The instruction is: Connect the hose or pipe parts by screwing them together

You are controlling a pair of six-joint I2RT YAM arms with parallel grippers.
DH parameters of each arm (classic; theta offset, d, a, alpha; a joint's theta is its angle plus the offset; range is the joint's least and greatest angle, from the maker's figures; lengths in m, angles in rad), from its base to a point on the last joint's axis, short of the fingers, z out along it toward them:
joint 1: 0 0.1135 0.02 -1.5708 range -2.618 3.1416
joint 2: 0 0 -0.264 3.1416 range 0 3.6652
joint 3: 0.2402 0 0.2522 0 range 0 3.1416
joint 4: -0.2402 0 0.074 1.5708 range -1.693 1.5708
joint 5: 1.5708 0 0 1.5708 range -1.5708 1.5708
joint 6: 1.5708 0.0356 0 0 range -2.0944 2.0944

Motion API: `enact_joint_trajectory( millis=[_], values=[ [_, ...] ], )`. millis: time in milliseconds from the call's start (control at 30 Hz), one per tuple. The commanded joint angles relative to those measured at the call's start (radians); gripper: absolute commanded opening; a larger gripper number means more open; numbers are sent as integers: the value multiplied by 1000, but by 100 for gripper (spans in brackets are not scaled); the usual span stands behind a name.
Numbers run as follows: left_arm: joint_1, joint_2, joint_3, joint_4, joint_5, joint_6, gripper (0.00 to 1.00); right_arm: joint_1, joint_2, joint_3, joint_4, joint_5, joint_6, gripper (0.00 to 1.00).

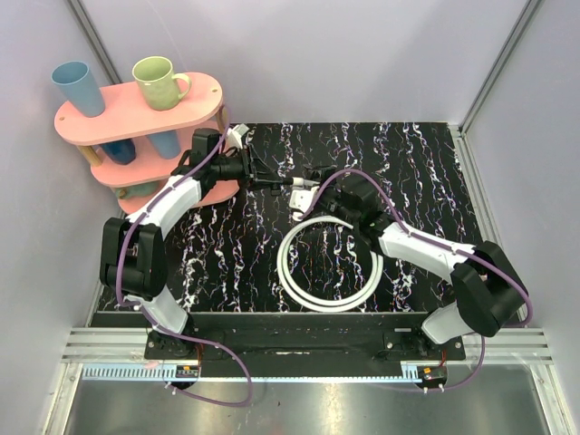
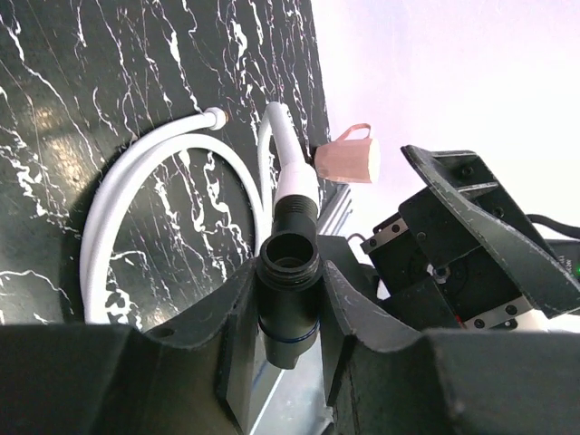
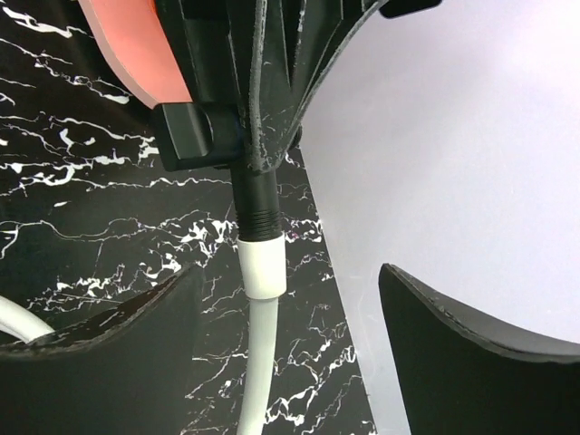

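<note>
My left gripper (image 1: pixel 272 179) (image 2: pixel 288 274) is shut on a black threaded pipe part (image 2: pixel 290 304) (image 3: pixel 257 201) and holds it level above the table, pointing right. A white screw collar (image 2: pixel 296 179) (image 3: pixel 263 265) on one end of the white hose (image 1: pixel 328 268) (image 2: pixel 136 195) sits against the black part's far end. The rest of the hose lies coiled on the black marbled table (image 1: pixel 408 163), its other end (image 2: pixel 216 116) free. My right gripper (image 1: pixel 313 192) (image 3: pixel 290 272) is open, its fingers (image 3: pixel 118 322) standing on either side of the collar without touching it.
A pink three-tier rack (image 1: pixel 136 118) at the back left carries a blue cup (image 1: pixel 77 86) and a green mug (image 1: pixel 161 82), with more cups below. A pink mug (image 2: pixel 349 160) shows behind the hose. Grey walls close the table's sides.
</note>
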Motion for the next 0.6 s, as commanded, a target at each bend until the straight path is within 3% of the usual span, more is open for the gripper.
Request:
enact_joint_trajectory(
  millis=[0,433,567],
  values=[
    [18,-38,19,5,53,-122,0,13,3,20,60,40,-35,82],
    [10,-84,-5,54,62,-231,0,23,35,78,16,-9,-1,68],
    [4,-109,-22,92,76,-260,0,23,47,92,5,0,6,55]
  ],
)
